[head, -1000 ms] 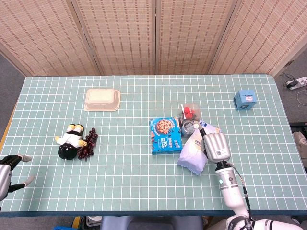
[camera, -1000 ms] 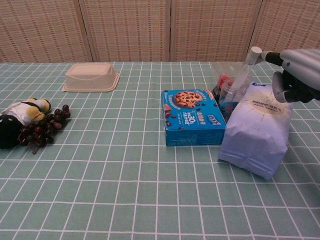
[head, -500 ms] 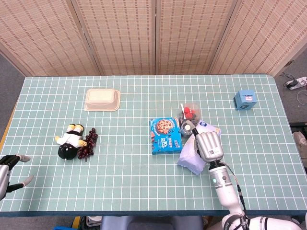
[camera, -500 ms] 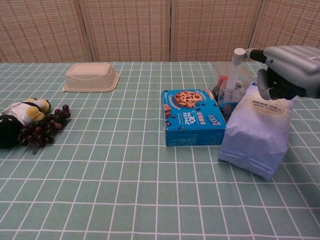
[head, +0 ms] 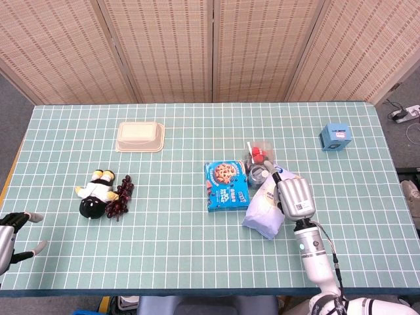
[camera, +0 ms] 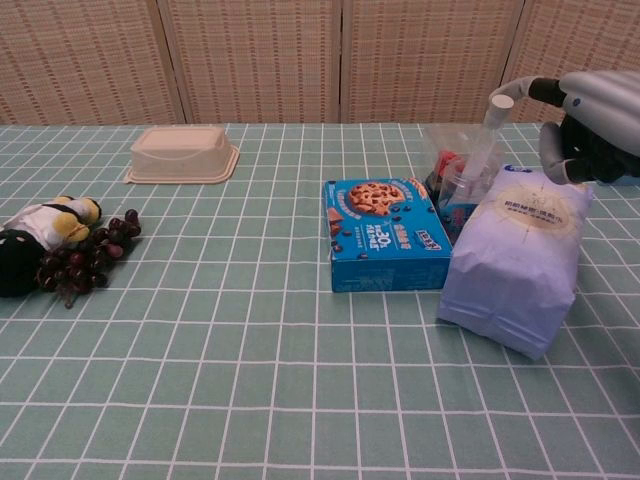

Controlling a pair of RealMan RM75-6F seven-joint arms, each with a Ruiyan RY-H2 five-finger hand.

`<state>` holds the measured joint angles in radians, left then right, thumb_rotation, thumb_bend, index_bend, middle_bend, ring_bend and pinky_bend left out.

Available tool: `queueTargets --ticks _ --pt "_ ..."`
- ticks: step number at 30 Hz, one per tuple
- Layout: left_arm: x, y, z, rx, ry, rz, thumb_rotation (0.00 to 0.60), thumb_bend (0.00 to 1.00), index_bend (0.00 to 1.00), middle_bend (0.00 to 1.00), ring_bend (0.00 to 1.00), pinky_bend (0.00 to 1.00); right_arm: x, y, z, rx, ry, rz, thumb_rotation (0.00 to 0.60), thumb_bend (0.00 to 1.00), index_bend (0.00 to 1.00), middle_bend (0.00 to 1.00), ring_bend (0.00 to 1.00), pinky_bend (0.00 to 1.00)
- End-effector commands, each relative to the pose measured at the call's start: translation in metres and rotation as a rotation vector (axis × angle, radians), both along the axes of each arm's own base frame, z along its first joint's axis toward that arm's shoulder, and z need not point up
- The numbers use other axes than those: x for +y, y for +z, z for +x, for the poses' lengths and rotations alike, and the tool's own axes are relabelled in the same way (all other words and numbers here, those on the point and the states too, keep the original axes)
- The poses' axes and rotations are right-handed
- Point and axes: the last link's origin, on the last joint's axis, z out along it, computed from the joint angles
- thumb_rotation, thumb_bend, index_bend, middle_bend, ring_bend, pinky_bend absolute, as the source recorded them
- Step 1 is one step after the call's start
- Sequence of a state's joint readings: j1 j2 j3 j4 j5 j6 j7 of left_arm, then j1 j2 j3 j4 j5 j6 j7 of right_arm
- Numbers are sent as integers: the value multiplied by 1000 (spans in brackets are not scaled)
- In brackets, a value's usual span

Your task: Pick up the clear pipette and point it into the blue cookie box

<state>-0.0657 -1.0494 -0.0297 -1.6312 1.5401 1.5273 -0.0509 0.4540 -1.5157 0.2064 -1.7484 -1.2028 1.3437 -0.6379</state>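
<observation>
The blue cookie box lies flat, lid shut, at the table's middle. Right of it the clear pipette leans upright, its lower end among clear containers. My right hand hovers over a white bag and touches the pipette's top end with a fingertip. The pipette is tilted, its top toward the hand, and stands beside the box rather than over it. My left hand hovers at the table's front-left corner, fingers spread, holding nothing.
The white bag lies right of the cookie box, under my right hand. A beige tray sits at the back left. A penguin plush and dark grapes lie at the left. A small blue box stands far right.
My right hand swung left with the pipette's top half a second ago, then moved back right. The pipette tilted with it. The left hand stayed still.
</observation>
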Motion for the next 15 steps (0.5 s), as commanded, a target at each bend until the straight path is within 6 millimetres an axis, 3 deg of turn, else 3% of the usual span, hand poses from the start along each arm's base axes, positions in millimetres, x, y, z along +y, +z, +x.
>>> queueTargets --ticks 1,8,11,15 --pt "0 -1 0 0 0 -3 600 154 496 435 353 482 -2 8 -7 -15 -6 -24 600 430 149 1000 1000 1000" --pt "1 -2 0 1 4 -13 600 153 496 435 353 482 -11 18 -18 -108 -1 -42 600 65 201 1000 1000 1000" --pt "2 -3 0 1 5 -17 600 153 496 435 353 482 -17 20 -19 -186 6 -46 600 33 268 1000 1000 1000" --pt "2 -3 0 0 5 -18 600 154 496 435 353 482 -26 18 -22 -300 5 -41 600 79 372 1000 1000 1000"
